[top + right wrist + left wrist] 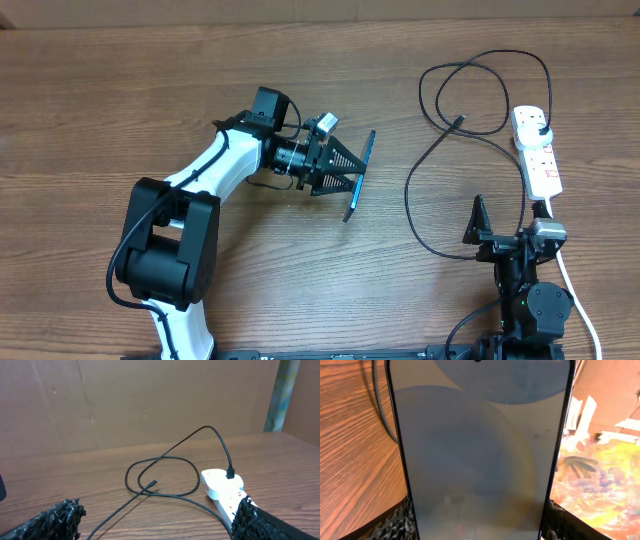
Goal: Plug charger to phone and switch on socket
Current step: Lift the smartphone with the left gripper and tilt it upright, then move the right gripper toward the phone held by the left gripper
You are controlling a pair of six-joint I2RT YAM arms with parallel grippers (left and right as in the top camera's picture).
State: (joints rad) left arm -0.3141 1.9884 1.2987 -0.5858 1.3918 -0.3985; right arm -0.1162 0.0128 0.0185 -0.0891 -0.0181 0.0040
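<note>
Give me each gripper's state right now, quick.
Left gripper: closed on the phone.
Right gripper: open, holding nothing.

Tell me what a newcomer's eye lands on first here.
The left pincer grips the phone, held on edge near the middle of the table. To the right, the black charger cable lies in loose loops, plugged into the white socket strip at far right.
</note>
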